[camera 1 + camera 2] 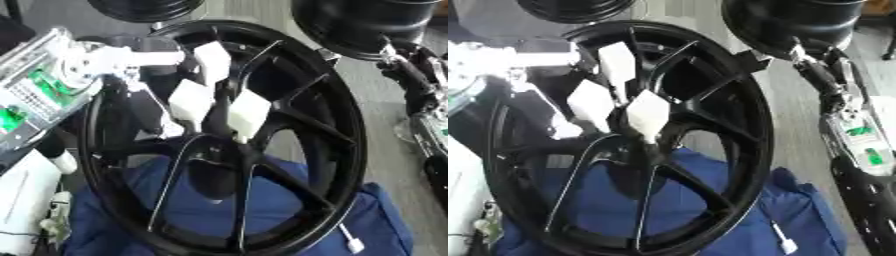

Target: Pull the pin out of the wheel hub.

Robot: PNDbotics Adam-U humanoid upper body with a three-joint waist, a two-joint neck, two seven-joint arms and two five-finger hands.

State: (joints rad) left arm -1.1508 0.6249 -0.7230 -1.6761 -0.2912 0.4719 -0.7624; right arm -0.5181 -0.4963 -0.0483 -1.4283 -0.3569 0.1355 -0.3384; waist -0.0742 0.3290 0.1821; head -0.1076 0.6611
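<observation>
A grey floor (385, 100) is lying behind a blue cushion (289, 210) that is carrying the black wheel hub (337, 125). The left hand (214, 95) is reaching in from the left, its white-tipped fingers (248, 114) curling at the hub's centre; whether they are gripping the pin, I cannot tell. The right eye view is showing more of the right arm (846, 115); its hand is visible.

Left hand (206, 90) reaches in from the left, white-tipped fingers (248, 114) spread against the spokes of the black wheel (337, 125), which stands tilted on a blue cushion (289, 205).
</observation>
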